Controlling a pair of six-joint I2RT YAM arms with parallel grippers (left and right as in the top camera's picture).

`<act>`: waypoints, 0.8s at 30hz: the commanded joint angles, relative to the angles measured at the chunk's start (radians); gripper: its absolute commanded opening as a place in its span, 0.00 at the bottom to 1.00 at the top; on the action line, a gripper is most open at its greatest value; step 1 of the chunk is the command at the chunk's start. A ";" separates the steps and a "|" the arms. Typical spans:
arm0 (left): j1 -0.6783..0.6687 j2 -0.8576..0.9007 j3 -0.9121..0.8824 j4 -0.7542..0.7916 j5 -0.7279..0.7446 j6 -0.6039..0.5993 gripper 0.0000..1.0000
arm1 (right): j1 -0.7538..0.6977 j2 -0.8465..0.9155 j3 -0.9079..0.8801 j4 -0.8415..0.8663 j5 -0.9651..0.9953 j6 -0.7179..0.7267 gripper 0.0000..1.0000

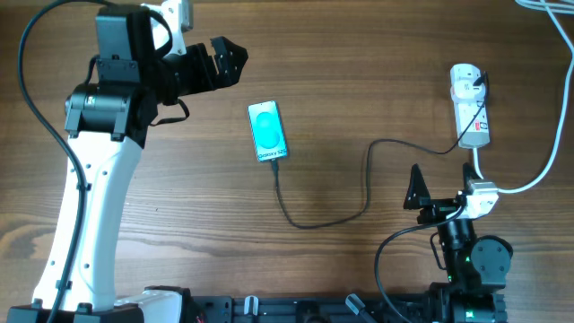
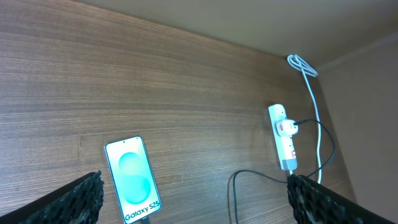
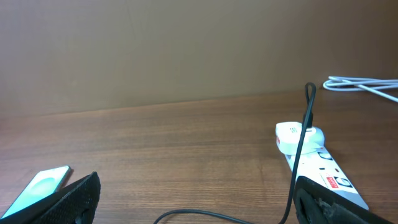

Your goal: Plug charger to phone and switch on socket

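Note:
The phone (image 1: pixel 267 131) lies face up mid-table with a teal screen; it also shows in the left wrist view (image 2: pixel 133 180) and at the right wrist view's lower left (image 3: pixel 40 186). The thin black charger cable (image 1: pixel 332 215) runs from the phone's near end, where its plug sits in the port, across to a white adapter in the socket (image 1: pixel 469 108). The socket is a white power strip at the right (image 2: pixel 283 140) (image 3: pixel 323 165). My left gripper (image 1: pixel 224 61) is open and empty, up left of the phone. My right gripper (image 1: pixel 444 193) is open and empty, just near the socket's end.
A thick white cord (image 1: pixel 547 161) leaves the socket's near end, loops along the right table edge and runs off the far right corner (image 2: pixel 305 65). The wooden table (image 1: pixel 359 81) carries nothing else.

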 commanded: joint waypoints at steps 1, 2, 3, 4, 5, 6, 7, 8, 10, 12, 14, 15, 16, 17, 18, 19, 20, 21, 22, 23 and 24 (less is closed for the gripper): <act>0.008 0.003 0.006 0.002 0.009 0.013 1.00 | 0.006 -0.017 -0.003 0.009 0.002 -0.019 1.00; 0.008 0.003 0.006 0.002 0.009 0.013 1.00 | 0.006 -0.017 -0.003 0.008 0.002 -0.019 1.00; 0.008 0.003 0.006 0.002 0.009 0.013 1.00 | 0.006 -0.017 -0.003 0.008 0.002 -0.019 1.00; 0.008 0.003 0.006 0.002 0.009 0.013 1.00 | 0.006 -0.017 -0.003 0.008 0.002 -0.019 1.00; 0.008 0.003 0.006 0.002 0.009 0.013 1.00 | 0.006 -0.017 -0.003 0.009 0.002 -0.019 1.00; 0.008 0.003 0.006 0.002 0.009 0.013 1.00 | 0.006 -0.017 -0.003 0.008 0.002 -0.019 1.00; 0.008 0.003 0.006 0.002 0.009 0.013 1.00 | 0.006 -0.017 -0.003 0.008 0.002 -0.019 1.00; 0.008 0.003 0.006 0.002 0.009 0.013 1.00 | 0.006 -0.017 -0.003 0.009 0.002 -0.019 1.00; 0.008 0.003 0.006 0.002 0.009 0.013 1.00 | 0.006 -0.017 -0.003 0.008 0.002 -0.019 1.00; 0.008 0.003 0.006 0.002 0.009 0.013 1.00 | 0.006 -0.017 -0.003 0.009 0.002 -0.019 1.00; 0.008 0.003 0.006 0.002 0.009 0.013 1.00 | 0.006 -0.017 -0.003 0.008 0.002 -0.019 1.00; 0.008 0.003 0.006 0.002 0.009 0.013 1.00 | 0.006 -0.017 -0.003 0.008 0.002 -0.019 1.00; 0.008 0.003 0.006 0.002 0.009 0.013 1.00 | 0.006 -0.017 -0.003 0.008 0.002 -0.019 1.00; 0.008 0.003 0.006 0.002 0.009 0.013 1.00 | 0.006 -0.017 -0.003 0.009 0.002 -0.019 1.00; 0.008 0.003 0.006 0.002 0.009 0.013 1.00 | 0.006 -0.017 -0.003 0.008 0.002 -0.019 1.00; 0.008 0.003 0.006 0.000 0.009 0.014 1.00 | 0.006 -0.017 -0.003 0.008 0.002 -0.019 1.00; 0.008 0.003 0.006 -0.006 0.008 0.014 1.00 | 0.006 -0.017 -0.003 0.008 0.002 -0.019 1.00; 0.008 0.003 0.006 -0.017 0.001 0.014 1.00 | 0.006 -0.017 -0.003 0.008 0.002 -0.019 1.00; 0.008 0.003 0.006 -0.027 0.001 0.014 1.00 | 0.006 -0.017 -0.003 0.008 0.002 -0.019 1.00; 0.008 0.002 0.006 -0.037 0.001 0.014 1.00 | 0.006 -0.017 -0.003 0.008 0.002 -0.019 1.00; 0.007 -0.005 0.006 -0.048 0.002 0.013 1.00 | 0.006 -0.017 -0.003 0.008 0.002 -0.019 0.99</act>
